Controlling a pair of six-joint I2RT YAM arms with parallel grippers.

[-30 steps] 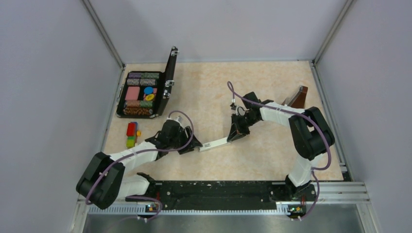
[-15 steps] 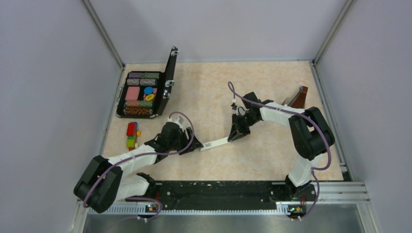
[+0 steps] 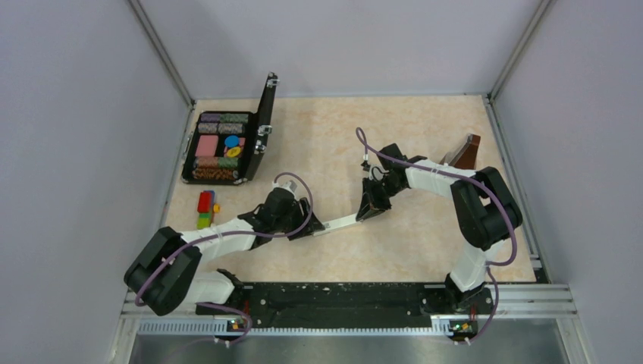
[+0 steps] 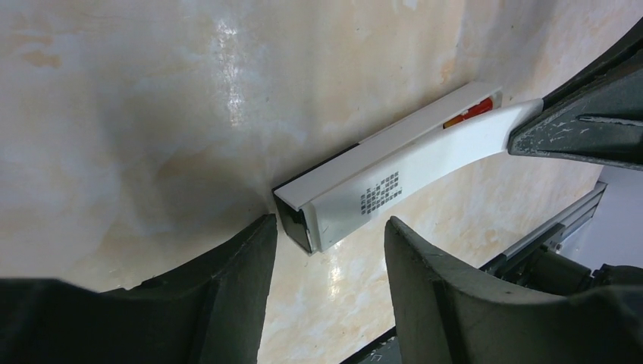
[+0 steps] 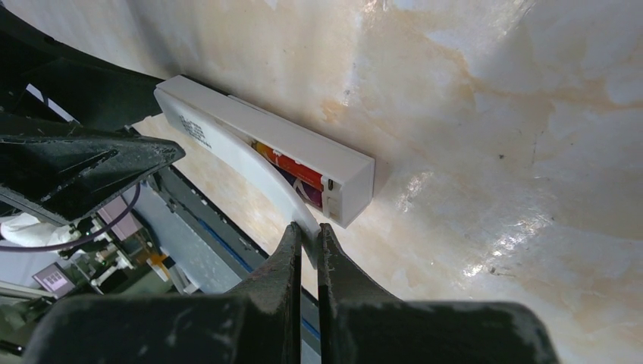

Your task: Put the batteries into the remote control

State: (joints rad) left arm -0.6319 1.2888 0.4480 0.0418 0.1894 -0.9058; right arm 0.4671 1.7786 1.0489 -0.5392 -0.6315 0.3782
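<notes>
The white remote control [image 3: 339, 223] lies on its side on the table. In the right wrist view [image 5: 250, 129] its compartment is open, with a reddish battery [image 5: 292, 167] and a dark purple battery [image 5: 305, 187] seated inside. My right gripper [image 5: 307, 231] is shut on the thin white battery cover [image 5: 261, 163], bent away from the remote; it also shows in the top view [image 3: 369, 212]. My left gripper [image 4: 327, 227] is open, its jaws on either side of the remote's dark near end [image 4: 296, 220], not touching it; it shows from above too [image 3: 313, 226].
An open black case [image 3: 224, 144] of coloured chips stands at the back left. Stacked red, yellow and green toy blocks [image 3: 205, 210] lie behind the left arm. A brown wooden metronome [image 3: 464, 152] stands at the right. A black rail [image 3: 341, 299] runs along the near edge.
My left gripper has moved right, up to the remote's left end. The right gripper and the remote have not moved.
</notes>
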